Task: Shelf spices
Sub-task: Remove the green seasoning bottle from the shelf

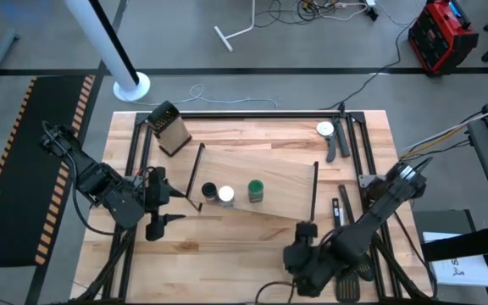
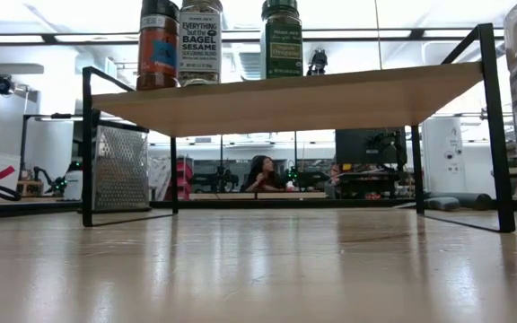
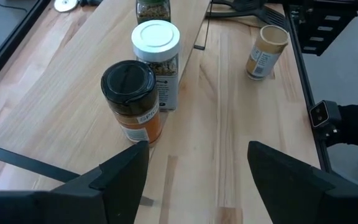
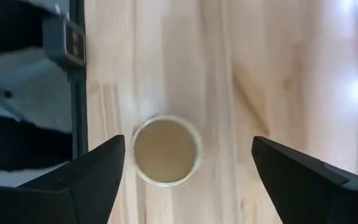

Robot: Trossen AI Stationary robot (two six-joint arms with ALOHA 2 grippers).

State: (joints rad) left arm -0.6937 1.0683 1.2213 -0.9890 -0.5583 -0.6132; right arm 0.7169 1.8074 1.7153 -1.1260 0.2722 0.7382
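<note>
spices (image 1: 225, 194): three jars up on shelf (image 1: 278, 182). tan-lidded jar (image 1: 306, 230) left on table, below wide-open right gripper (image 4: 185, 165). left gripper (image 3: 197, 165) parted, empty.

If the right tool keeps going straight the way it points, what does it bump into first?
Probably the tan-lidded jar: the right tool points down at it at a slant, fingers open on either side of its lid, with the table beneath. The gap is hard to judge.

Four spice jars: black-lid jar (image 1: 208, 191), white-lid jar (image 1: 225, 195) and green-lid jar (image 1: 256, 191) on the one shelf (image 1: 278, 182), tan-lid jar (image 1: 307, 230) on the one table (image 1: 252, 237). One grater (image 1: 169, 128). One dial-faced tool (image 1: 326, 130). Two grippers: left (image 1: 173, 206), right (image 1: 299, 254).
</note>
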